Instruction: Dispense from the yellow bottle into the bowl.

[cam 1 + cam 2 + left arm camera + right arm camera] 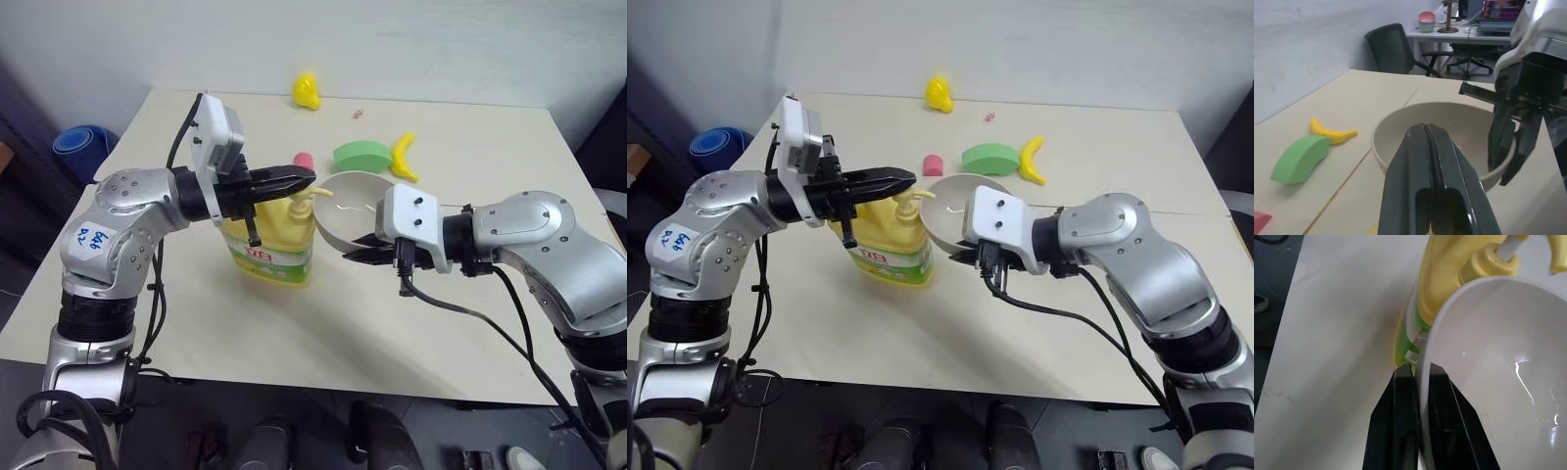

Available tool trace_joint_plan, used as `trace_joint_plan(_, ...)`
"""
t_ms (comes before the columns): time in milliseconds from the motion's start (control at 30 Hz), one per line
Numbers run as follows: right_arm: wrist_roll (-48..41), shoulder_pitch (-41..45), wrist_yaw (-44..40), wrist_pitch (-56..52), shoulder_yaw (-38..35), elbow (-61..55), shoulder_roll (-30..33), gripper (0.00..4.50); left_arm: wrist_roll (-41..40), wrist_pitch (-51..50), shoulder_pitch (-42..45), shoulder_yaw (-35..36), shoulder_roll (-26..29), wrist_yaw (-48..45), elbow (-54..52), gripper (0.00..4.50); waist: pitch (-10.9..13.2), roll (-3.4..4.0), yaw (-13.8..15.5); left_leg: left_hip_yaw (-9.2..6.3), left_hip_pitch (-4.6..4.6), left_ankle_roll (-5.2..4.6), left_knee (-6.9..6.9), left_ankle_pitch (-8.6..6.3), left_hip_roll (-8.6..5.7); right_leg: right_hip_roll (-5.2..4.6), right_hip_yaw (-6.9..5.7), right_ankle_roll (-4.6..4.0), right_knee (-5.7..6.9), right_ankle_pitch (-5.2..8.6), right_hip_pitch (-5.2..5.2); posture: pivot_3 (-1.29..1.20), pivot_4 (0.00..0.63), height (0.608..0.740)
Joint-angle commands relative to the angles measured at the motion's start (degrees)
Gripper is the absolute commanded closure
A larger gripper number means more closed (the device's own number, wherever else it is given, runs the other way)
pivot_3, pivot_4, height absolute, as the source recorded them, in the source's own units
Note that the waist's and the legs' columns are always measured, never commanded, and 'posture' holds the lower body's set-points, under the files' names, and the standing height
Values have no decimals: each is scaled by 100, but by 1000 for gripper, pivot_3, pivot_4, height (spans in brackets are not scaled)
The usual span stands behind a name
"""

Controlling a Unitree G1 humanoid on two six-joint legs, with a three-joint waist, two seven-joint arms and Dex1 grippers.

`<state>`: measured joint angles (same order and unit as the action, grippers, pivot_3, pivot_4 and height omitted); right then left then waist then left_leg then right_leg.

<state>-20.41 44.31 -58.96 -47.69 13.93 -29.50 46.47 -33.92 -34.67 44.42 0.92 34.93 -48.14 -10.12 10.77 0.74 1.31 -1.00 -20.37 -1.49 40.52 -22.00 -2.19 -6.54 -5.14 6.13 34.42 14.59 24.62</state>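
The yellow bottle [266, 245] stands upright mid-table, green-and-white label toward me. Its pump spout [315, 194] reaches over the rim of the bowl [350, 204]. The off-white bowl is lifted off the table and tilted toward the bottle. My right gripper [1420, 377] is shut on the bowl's near rim, one finger inside and one outside. My left gripper [308, 178] is shut with nothing between its fingers and lies level right over the pump head; contact with it is hard to tell. In the left wrist view the shut fingers [1425, 147] point into the bowl [1396, 127].
Behind the bowl lie a green block [361, 155], a yellow banana toy [403, 157] and a small pink piece [304, 160]. A yellow pear-like toy [307, 91] sits near the table's far edge. A blue roll [83, 147] lies on the floor at left.
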Motion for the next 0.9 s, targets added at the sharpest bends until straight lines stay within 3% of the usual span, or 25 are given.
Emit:
trace_joint_plan(33, -78, 60, -29, -11, -99, -266, 114, 4500, 124, -57, 68, -9, -26, 157, -109, 4476, 0, 0, -2, 0, 0, 0, 0, 0, 0, 0, 0, 0, 0, 0, 0, 0, 150, 740)
trace_joint_plan(367, -67, 84, -6, -52, -45, -264, 90, 4500, 406, -874, -82, -423, 323, 250, -33, 4476, -2, 1, -10, 1, 11, 0, 3, 0, 1, 1, 12, 0, 8, 0, -7, 0, 150, 740)
trace_joint_plan(900, -104, 43, 53, -143, -19, -347, 54, 4500, 558, -1353, -414, -978, 257, 292, 29, 4476, -50, -15, -9, 3, 31, 1, 10, 0, -1, 2, 60, -1, 22, 0, -22, 0, 150, 740)
